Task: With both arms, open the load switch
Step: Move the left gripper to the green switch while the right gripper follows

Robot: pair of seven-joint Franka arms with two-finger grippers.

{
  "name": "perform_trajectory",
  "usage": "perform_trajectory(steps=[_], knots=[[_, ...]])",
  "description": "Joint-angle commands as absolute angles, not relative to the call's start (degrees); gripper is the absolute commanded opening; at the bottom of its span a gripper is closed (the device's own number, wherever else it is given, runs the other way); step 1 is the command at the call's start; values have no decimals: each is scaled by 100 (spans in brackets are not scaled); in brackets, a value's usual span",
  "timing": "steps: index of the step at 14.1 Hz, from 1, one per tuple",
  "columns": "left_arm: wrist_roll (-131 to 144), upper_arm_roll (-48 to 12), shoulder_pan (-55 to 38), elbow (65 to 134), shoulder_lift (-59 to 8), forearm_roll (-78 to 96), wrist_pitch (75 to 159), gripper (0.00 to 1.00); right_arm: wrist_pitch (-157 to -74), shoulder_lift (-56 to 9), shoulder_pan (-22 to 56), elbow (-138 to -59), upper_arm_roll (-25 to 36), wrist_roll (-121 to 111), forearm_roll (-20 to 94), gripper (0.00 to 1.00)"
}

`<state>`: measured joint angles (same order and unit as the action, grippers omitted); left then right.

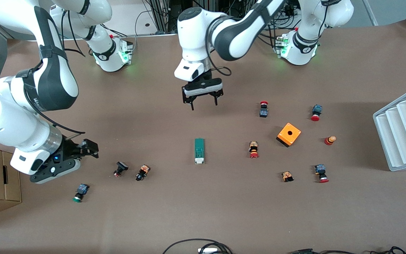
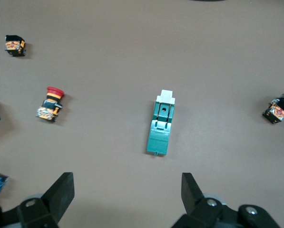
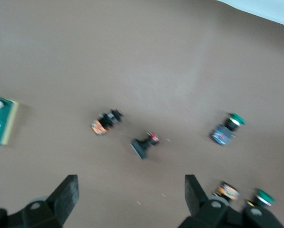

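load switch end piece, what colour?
White, on the load switch, whose body is dark green. Left wrist view shows it best.

The load switch (image 1: 199,151) is a narrow dark-green block with a white piece at its lower end. It lies flat on the brown bench just below the centre of the front view, lengthwise up and down the frame, untouched.

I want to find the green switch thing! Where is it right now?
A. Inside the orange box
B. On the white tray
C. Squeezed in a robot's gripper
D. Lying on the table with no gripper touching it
D. The load switch lies flat on the brown table; the left gripper hangs open above it and the right gripper is open off toward the right arm's end.
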<state>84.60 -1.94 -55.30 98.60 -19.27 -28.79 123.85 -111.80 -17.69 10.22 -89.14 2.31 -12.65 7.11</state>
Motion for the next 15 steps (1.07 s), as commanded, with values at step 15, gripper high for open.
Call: perform_trajectory(steps=[15], knots=[[12541, -105, -6029, 10213, -3638, -7329, 13342, 99, -13218, -2918, 1942, -8851, 290, -1388, 1108, 96]])
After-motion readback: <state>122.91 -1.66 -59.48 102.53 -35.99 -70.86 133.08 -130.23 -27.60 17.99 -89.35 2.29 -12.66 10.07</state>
